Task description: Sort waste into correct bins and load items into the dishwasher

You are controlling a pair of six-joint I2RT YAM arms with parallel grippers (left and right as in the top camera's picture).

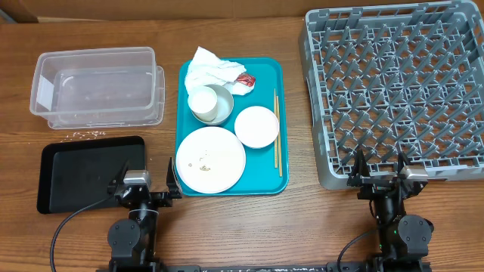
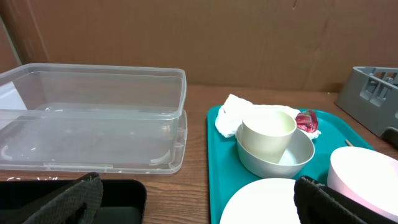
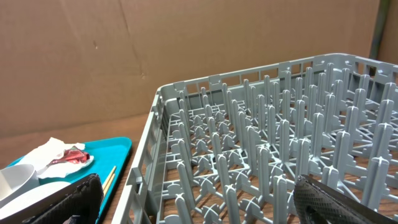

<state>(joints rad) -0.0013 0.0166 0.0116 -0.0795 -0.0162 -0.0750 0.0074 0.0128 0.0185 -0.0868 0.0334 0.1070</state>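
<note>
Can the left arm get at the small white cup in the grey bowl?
Probably yes: the cup stands upright in the grey bowl, uncovered, and the open left end effector faces it over the plate.

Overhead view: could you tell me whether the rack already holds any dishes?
No, the rack shows only its own bare pegs; the plate lies on the teal tray.
</note>
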